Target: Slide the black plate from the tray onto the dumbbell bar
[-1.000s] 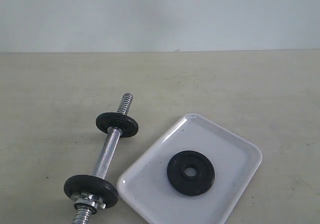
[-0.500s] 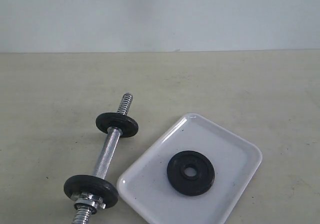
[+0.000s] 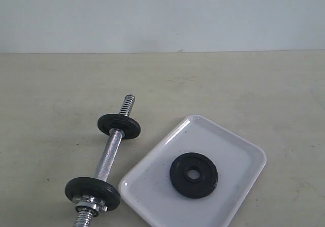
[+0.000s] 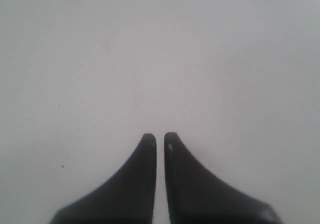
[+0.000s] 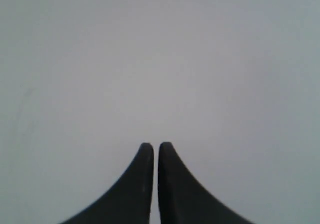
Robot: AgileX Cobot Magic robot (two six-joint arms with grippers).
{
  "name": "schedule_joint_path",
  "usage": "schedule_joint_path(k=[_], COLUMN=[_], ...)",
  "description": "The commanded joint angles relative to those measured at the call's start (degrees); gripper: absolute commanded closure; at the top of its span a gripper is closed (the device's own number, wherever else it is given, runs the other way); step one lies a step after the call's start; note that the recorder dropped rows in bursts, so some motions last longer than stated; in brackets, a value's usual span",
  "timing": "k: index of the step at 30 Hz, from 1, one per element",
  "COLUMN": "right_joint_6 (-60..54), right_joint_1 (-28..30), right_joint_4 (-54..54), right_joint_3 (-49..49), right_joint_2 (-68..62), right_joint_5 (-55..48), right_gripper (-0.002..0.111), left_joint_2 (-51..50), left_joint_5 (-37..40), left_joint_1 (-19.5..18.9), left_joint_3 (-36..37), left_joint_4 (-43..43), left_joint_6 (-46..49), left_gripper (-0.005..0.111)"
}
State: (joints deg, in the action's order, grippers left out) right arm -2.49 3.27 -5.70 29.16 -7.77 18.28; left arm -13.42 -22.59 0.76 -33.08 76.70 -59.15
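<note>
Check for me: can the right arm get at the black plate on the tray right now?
Probably yes: the black plate lies flat, alone in the tray, nothing over it, dumbbell bar off to its side. The right gripper has shut jaws and must open first.

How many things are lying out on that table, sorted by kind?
Glossy white rectangular tray: 1
Chrome threaded steel dumbbell bar: 1
Silver metal nut: 1
Matte-black round weight discs: 3 (loose black plate in the tray; far disc and near disc on the bar)
Total: 6
</note>
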Motion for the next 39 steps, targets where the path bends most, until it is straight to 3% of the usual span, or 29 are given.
schedule_joint_path(k=[1,9,14,18,23,26,30,35,39], right_joint_6=[-5.2,-3.6,-3.5,-7.4,-7.5,-7.5,-7.5,-7.5,-7.5], right_joint_1=[0.2,0.2,0.2,0.2,0.2,0.2,0.2,0.2,0.2], right_joint_4=[1.1,-1.2,-10.1,-10.9,-11.2,-11.2,-11.5,-11.6,-11.6], right_joint_3=[13.7,38.2,40.9,40.8,40.8,40.8,40.8,40.8,40.8], right_joint_2=[-9.0,-26.0,-33.7,-37.6,-40.4,-41.0,-40.9,-40.9,-40.9], right_joint_5=[-15.0,-55.6,-62.2,-62.2,-63.5,-63.5,-63.4,-63.4,-63.2], right_gripper=[0.106,0.106,0.106,0.106,0.106,0.106,0.106,0.106,0.106], left_joint_2=[-11.8,-33.4,-46.8,-57.8,-69.7,-73.5,-75.5,-75.6,-75.8], left_joint_5=[3.5,-9.2,-8.5,1.1,25.2,31.0,24.3,-0.1,-0.5], left_joint_1=[0.3,0.3,0.3,0.3,0.3,0.3,0.3,0.4,0.4], left_joint_3=[-12.7,-25.6,-25.5,-22.7,-18.2,-14.8,-9.6,-6.9,-7.0], left_joint_4=[23.2,23.2,23.2,23.2,23.2,22.9,16.6,21.0,23.2], left_joint_6=[-34.6,-46.7,-46.7,-43.3,-42.4,-39.6,-35.0,-45.3,-47.0], left_gripper=[0.102,0.102,0.102,0.102,0.102,0.102,0.102,0.102,0.102])
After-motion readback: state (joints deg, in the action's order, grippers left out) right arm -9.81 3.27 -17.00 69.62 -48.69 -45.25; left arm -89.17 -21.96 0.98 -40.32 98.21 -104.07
